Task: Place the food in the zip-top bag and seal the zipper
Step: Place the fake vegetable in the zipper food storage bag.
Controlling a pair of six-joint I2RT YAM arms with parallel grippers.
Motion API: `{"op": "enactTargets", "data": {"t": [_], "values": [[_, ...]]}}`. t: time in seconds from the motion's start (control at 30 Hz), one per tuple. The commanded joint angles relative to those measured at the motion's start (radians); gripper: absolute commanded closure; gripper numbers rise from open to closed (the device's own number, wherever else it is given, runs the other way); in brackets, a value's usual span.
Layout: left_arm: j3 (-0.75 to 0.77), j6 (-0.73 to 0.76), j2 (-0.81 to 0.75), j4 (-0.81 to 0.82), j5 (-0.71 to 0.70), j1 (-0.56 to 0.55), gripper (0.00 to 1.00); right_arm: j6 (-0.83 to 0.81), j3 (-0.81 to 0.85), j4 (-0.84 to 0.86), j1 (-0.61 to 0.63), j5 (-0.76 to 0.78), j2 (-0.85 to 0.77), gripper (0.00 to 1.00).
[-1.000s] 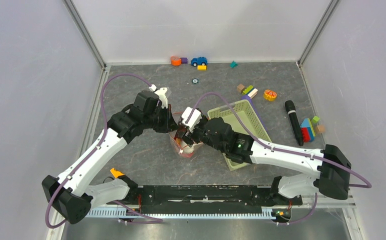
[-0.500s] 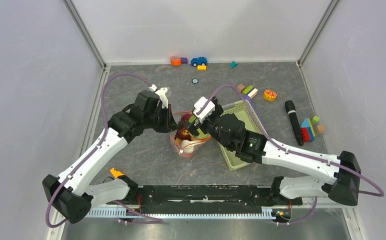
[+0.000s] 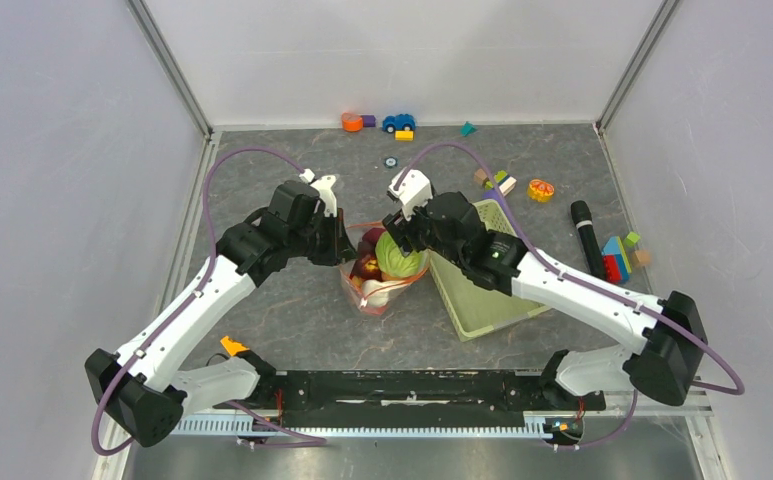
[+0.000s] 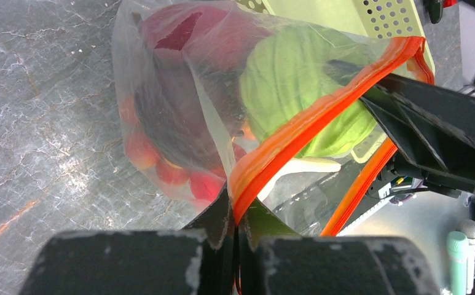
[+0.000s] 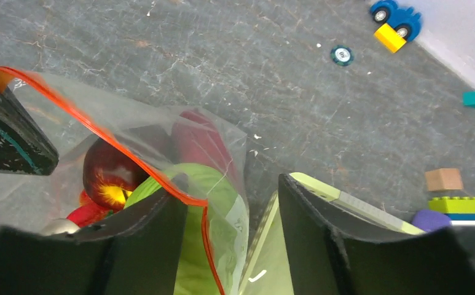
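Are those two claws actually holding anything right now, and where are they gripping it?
The left gripper pinches the zip-top bag by its orange zipper at the mouth. The right gripper is open, holding nothing.

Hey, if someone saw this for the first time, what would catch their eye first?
The clear zip-top bag, bulging with a green cabbage and red fruit, sits at the middle of the table. The left gripper pinches its orange zipper; the right gripper hangs open at the bag's mouth.
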Motion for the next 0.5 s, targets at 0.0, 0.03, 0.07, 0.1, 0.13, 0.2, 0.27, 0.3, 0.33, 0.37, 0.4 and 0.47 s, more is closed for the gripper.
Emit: {"op": "enactTargets", "data": {"t": [0.0, 0.03, 0.07, 0.1, 0.13, 0.2, 0.27, 0.3, 0.33, 0.37, 0.4, 0.47], "values": [[0.013, 0.03, 0.008, 0.049, 0.039, -0.001, 0.97, 0.073, 0.066, -0.023, -0.029, -0.095, 0.027, 0.49], [0.015, 0.028, 0.012, 0.052, 0.057, -0.001, 0.96, 0.088, 0.073, -0.022, -0.035, -0.095, 0.031, 0.59], [0.022, 0.027, 0.018, 0.052, 0.076, -0.001, 0.96, 0.108, 0.082, -0.021, -0.039, -0.091, 0.034, 0.67], [0.032, 0.024, 0.021, 0.052, 0.098, -0.001, 0.94, 0.128, 0.094, -0.017, -0.039, -0.084, 0.036, 0.76], [0.042, 0.024, 0.023, 0.054, 0.113, -0.001, 0.86, 0.154, 0.104, -0.009, -0.039, -0.082, 0.037, 0.83], [0.056, 0.022, 0.015, 0.048, 0.108, -0.001, 0.55, 0.21, 0.115, 0.0, -0.039, -0.052, 0.038, 0.99], [0.066, 0.012, -0.011, 0.055, 0.087, -0.001, 0.26, 0.27, 0.131, -0.016, -0.039, 0.001, 0.045, 1.0], [0.065, 0.004, -0.032, 0.069, 0.076, -0.001, 0.1, 0.298, 0.146, -0.048, -0.041, 0.038, 0.056, 1.0], [0.058, -0.002, -0.054, 0.094, 0.073, -0.001, 0.01, 0.316, 0.173, -0.082, -0.044, 0.068, 0.07, 1.0], [0.05, -0.005, -0.083, 0.119, 0.077, -0.001, 0.0, 0.338, 0.202, -0.126, -0.05, 0.103, 0.089, 1.0], [0.039, -0.005, -0.113, 0.147, 0.088, -0.001, 0.0, 0.358, 0.237, -0.173, -0.058, 0.137, 0.108, 1.0], [0.019, -0.01, -0.165, 0.184, 0.097, -0.001, 0.0, 0.375, 0.313, -0.254, -0.079, 0.167, 0.154, 1.0]]}}
